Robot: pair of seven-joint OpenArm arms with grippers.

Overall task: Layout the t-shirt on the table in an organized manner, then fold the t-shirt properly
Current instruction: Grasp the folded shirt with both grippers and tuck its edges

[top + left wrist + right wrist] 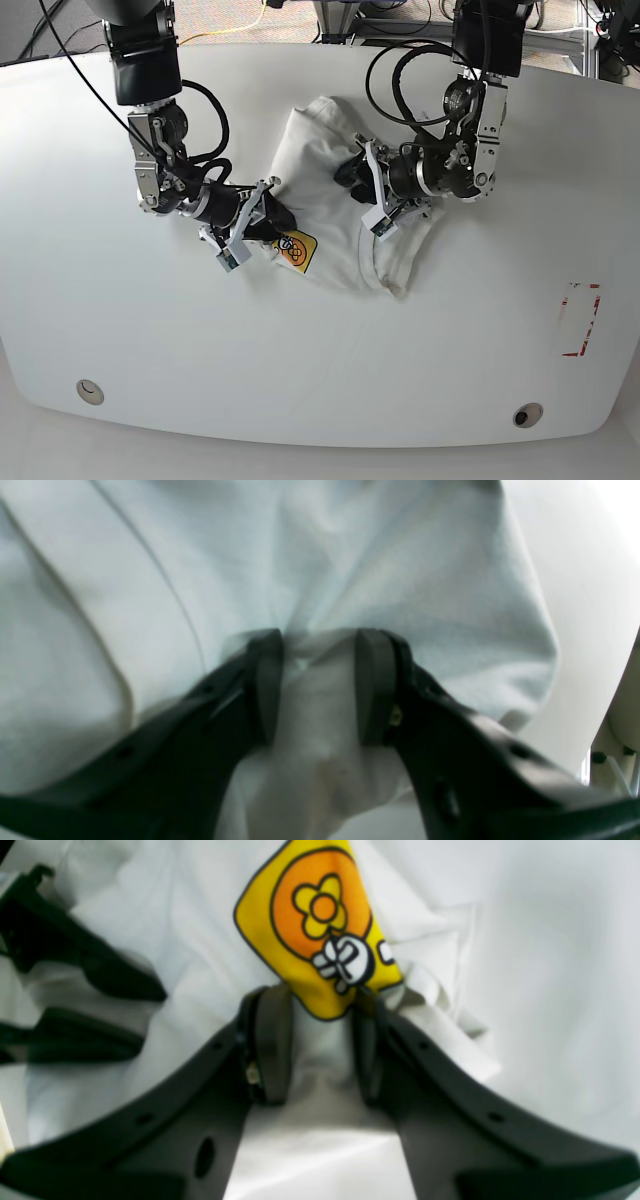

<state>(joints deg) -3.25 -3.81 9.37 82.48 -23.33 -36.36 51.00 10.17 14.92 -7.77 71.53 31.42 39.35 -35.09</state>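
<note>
Bright, even light; wrist views seemingly defocused

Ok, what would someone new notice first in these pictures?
Probably the bright yellow-orange square logo patch on the crumpled white cotton t-shirt, mid-table. Next, both black tools biting into that cloth: the right tool just below the patch, the left tool bunching plain fabric.

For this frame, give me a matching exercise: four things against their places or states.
Things:
1. white wrinkled cotton t-shirt
2. yellow-orange square logo patch
3. red-outlined rectangle mark
4. left gripper

Places or states:
A. at the right gripper's fingertips
B. bunched mid-table
C. jaws around a white fabric fold
D. near the glossy white table's right edge in the base view

Pairs: 1-B, 2-A, 3-D, 4-C
</note>
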